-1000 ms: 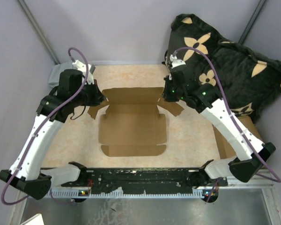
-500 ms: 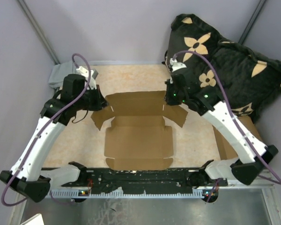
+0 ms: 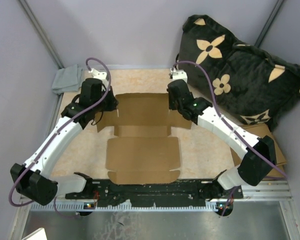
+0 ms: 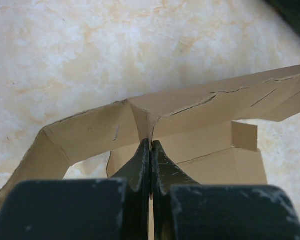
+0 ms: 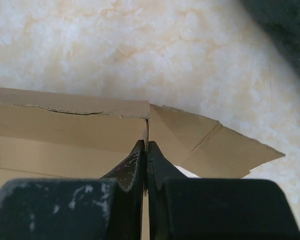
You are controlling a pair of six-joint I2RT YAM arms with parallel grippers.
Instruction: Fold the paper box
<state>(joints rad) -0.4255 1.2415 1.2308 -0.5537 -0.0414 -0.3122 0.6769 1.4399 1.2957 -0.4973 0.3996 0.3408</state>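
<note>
Paper box [image 3: 142, 150]: plain brown cardboard, matte and unprinted, die-cut with sharp crease lines. Hangs over the middle of the worktop [image 3: 140, 80], between the two arms. Shows a flat rectangular base panel with rounded near corners, a narrow strip behind it, and a far panel tilted up. Carries angled side flaps at both far corners, bent outward into wedge shapes, with hairline splits along the top edge in the wrist views. Pinched at the far left corner by the left claw [image 3: 111, 103], black and squeezed together on the thin cardboard fold. Pinched likewise at the far right corner by the right claw [image 3: 172, 102], clamped on the upright edge. Held up above cream, marbled, smooth-looking worktop. To the right, a soft black pillow [image 3: 235, 65] with tan flower shapes; at far left, a crumpled grey cloth [image 3: 67, 80].
</note>
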